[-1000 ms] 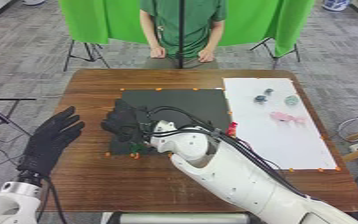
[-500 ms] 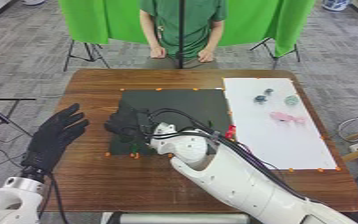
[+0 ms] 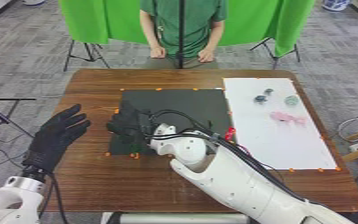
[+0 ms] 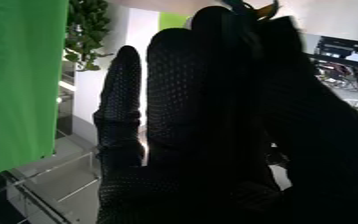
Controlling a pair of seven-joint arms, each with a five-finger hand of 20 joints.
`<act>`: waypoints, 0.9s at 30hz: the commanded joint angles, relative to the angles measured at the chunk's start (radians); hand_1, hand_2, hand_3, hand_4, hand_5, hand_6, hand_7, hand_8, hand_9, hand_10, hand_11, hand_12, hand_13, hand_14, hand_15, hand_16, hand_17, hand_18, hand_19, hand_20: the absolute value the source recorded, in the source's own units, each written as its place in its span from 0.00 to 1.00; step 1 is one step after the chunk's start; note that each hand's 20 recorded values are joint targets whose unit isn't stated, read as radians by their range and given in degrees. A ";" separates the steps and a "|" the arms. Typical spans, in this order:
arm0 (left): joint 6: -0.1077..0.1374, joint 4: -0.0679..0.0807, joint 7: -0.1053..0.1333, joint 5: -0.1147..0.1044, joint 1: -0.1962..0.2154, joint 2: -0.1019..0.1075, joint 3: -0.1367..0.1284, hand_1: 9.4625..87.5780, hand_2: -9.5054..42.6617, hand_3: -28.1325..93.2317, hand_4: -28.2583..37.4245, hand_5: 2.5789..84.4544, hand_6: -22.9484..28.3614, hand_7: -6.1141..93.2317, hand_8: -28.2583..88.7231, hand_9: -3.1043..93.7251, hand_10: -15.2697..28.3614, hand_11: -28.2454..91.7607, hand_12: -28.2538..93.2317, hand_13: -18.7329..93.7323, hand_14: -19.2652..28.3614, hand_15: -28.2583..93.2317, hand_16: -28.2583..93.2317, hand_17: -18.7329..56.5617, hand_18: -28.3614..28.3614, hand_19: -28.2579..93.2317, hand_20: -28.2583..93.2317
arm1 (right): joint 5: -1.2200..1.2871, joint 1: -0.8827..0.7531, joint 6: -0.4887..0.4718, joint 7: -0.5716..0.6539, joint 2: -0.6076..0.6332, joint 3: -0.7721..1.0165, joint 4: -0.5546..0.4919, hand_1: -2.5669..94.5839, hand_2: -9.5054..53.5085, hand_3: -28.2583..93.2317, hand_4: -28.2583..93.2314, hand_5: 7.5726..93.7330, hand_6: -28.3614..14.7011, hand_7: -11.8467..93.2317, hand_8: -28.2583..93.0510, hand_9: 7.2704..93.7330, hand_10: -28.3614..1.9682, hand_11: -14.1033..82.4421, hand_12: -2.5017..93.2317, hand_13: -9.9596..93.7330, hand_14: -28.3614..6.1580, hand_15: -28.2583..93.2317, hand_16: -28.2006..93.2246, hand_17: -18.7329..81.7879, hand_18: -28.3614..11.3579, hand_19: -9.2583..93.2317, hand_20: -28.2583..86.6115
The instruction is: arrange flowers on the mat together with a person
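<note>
Hanging loose by the near-left side of the table (image 3: 95, 185), the left robot hand (image 3: 58, 135) has its fingers relaxed and nothing in them, so no help from that one right now lol. Next up, near the close edge of the dark mat (image 3: 180, 96), there's some greenery (image 3: 137, 148), though the right arm (image 3: 233, 175) blocks enough that I can't say how much is laid out. That's the only bit I'd even maybe count as done.

Just beyond it, the right robot hand (image 3: 127, 122) is over the left part of the dark mat. From the wrist view it's pinching a small dark piece with an orangey-brown tip (image 4: 266, 10) between thumb and finger. Flower or stem, probably? Can't really tell. There's also a red bit (image 3: 230, 134) next to the arm's cables, no clue if it's a petal or part of the rig.

Farther out on the white mat (image 3: 286, 150) sits the backlog imo: a pink flower (image 3: 287, 118), then a pale green one (image 3: 291, 101), then two little dark bluish ones, one (image 3: 260, 99) slightly closer than the other (image 3: 268, 92). If the dark mat is the target, I'd call this early to midway, with those four to go.
</note>
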 commanded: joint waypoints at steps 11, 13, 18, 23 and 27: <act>-0.011 0.012 -0.010 0.004 0.003 -0.011 0.006 0.18 0.08 0.85 0.00 0.38 0.48 0.33 0.09 0.33 0.67 0.47 0.29 0.38 0.76 0.50 0.18 0.11 0.90 0.61 0.26 | 0.001 -0.004 -0.023 0.075 -0.005 0.007 -0.024 0.49 0.00 0.78 0.00 0.59 0.70 0.56 0.20 0.71 0.70 0.47 0.40 0.76 0.70 0.75 0.43 0.43 0.29 0.75 0.56; -0.010 0.011 -0.008 0.004 0.006 -0.012 0.005 0.19 0.08 0.85 0.00 0.38 0.49 0.34 0.09 0.33 0.67 0.47 0.29 0.38 0.76 0.50 0.18 0.11 0.90 0.61 0.26 | 0.004 0.000 -0.027 0.087 -0.002 0.003 -0.031 0.48 0.00 0.79 0.00 0.59 0.70 0.56 0.20 0.70 0.69 0.47 0.39 0.75 0.70 0.75 0.43 0.42 0.29 0.75 0.56; -0.009 0.010 -0.007 0.002 0.010 -0.014 0.005 0.19 0.08 0.86 0.00 0.38 0.49 0.34 0.09 0.33 0.67 0.47 0.29 0.37 0.76 0.50 0.18 0.11 0.90 0.61 0.26 | 0.024 0.014 -0.017 0.112 0.003 -0.005 -0.040 0.47 0.00 0.81 0.00 0.57 0.69 0.53 0.20 0.67 0.69 0.49 0.37 0.74 0.69 0.76 0.42 0.42 0.28 0.75 0.56; -0.006 0.009 -0.003 0.003 0.012 -0.016 0.005 0.19 0.07 0.87 0.00 0.38 0.49 0.34 0.09 0.32 0.68 0.47 0.30 0.37 0.75 0.50 0.18 0.11 0.89 0.60 0.27 | 0.034 0.024 -0.017 0.128 0.002 0.000 -0.052 0.46 0.00 0.84 0.00 0.56 0.69 0.48 0.16 0.63 0.65 0.50 0.29 0.73 0.68 0.76 0.41 0.41 0.28 0.75 0.56; -0.004 0.005 0.002 0.002 0.024 -0.027 -0.001 0.20 0.08 0.86 0.00 0.37 0.50 0.34 0.09 0.32 0.67 0.47 0.30 0.37 0.75 0.49 0.19 0.11 0.89 0.60 0.27 | 0.082 0.024 -0.034 0.149 0.016 0.014 -0.092 0.44 0.00 0.85 0.00 0.55 0.69 0.48 0.14 0.62 0.64 0.49 0.28 0.72 0.66 0.77 0.41 0.41 0.28 0.75 0.56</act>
